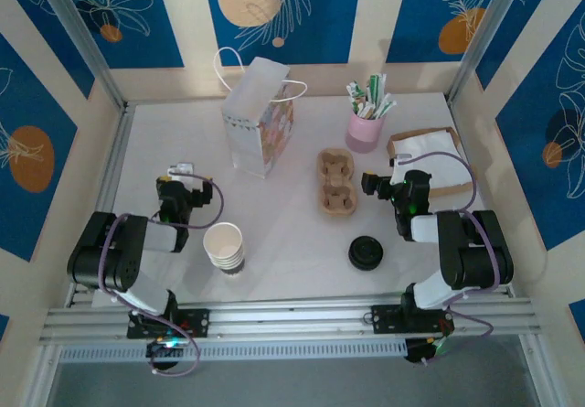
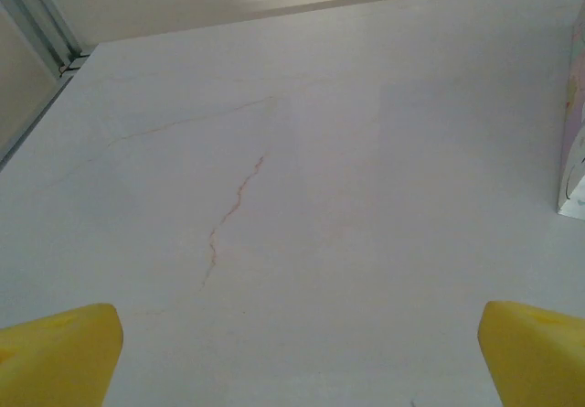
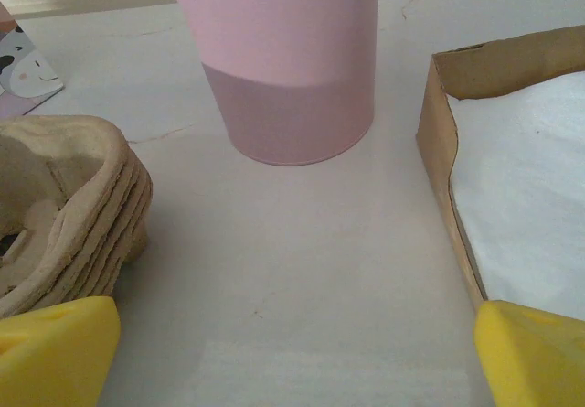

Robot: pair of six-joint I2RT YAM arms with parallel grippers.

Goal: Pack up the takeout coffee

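The takeout coffee is not yet packed. A stack of lidless cream cups [image 1: 225, 247] with a dark lower band stands at the front left, and a stack of loose black lids [image 1: 366, 252] lies at the front right. My left gripper [image 1: 181, 174] [image 2: 297, 361] hovers open over bare table, behind and left of the cups, with its yellow fingertips [image 2: 59, 357] wide apart. My right gripper [image 1: 382, 182] [image 3: 297, 357] is open too, low over the table between the cup carriers and the cardboard box, with nothing between its yellow fingertips [image 3: 55, 352].
A patterned paper bag [image 1: 260, 119] [image 2: 574, 151] with handles stands at the back centre. Stacked pulp cup carriers [image 1: 335, 183] [image 3: 64, 215] lie mid-table. A pink cup [image 1: 364, 131] [image 3: 288, 59] of sachets and a cardboard box [image 1: 425, 155] [image 3: 448, 142] of white napkins stand at the back right.
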